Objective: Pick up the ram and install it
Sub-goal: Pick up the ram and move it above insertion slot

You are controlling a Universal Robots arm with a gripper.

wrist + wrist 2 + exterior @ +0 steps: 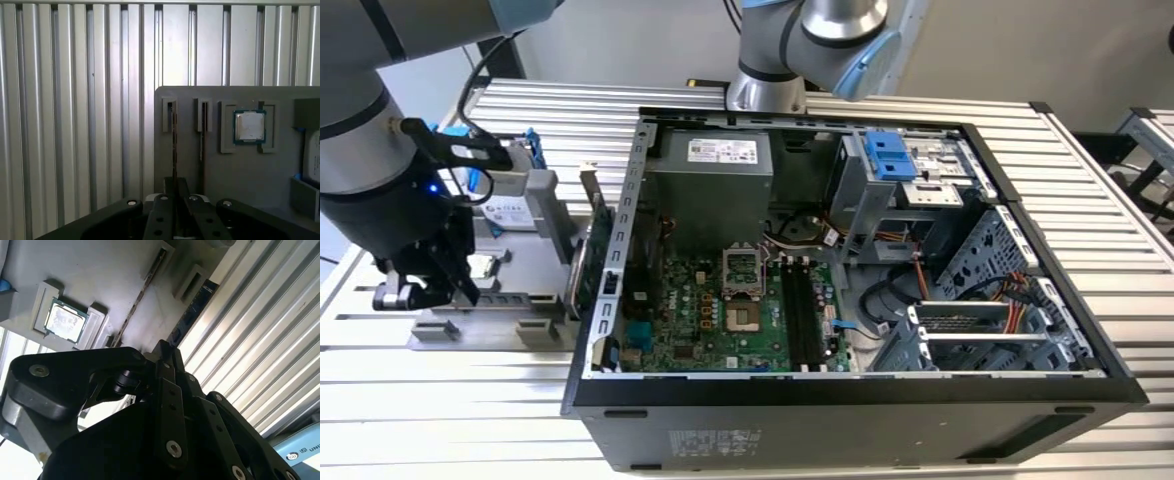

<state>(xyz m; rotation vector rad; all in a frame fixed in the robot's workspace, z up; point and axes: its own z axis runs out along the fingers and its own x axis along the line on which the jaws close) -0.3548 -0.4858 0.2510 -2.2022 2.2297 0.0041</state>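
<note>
The ram (173,145) is a thin stick held on edge by my gripper, clear of its slot in the grey holder (225,175), and in the second wrist view the ram (137,302) runs down to the fingers. My gripper (175,184) is low over the holder, its black fingers drawn together on about the middle of the ram. In the exterior view the gripper (434,290) is at the holder (494,312), on the exterior view's left of the open computer case (854,395). The black memory slots (807,315) lie on the green motherboard.
A second dark stick (202,132) stands in the neighbouring slot. A square processor chip (249,126) rests in a recess of the holder. A blue-framed hard drive (507,205) stands at the back of the holder, and a green card with a bracket (596,250) stands between the holder and the case. Ribbed aluminium table (75,125) surrounds everything.
</note>
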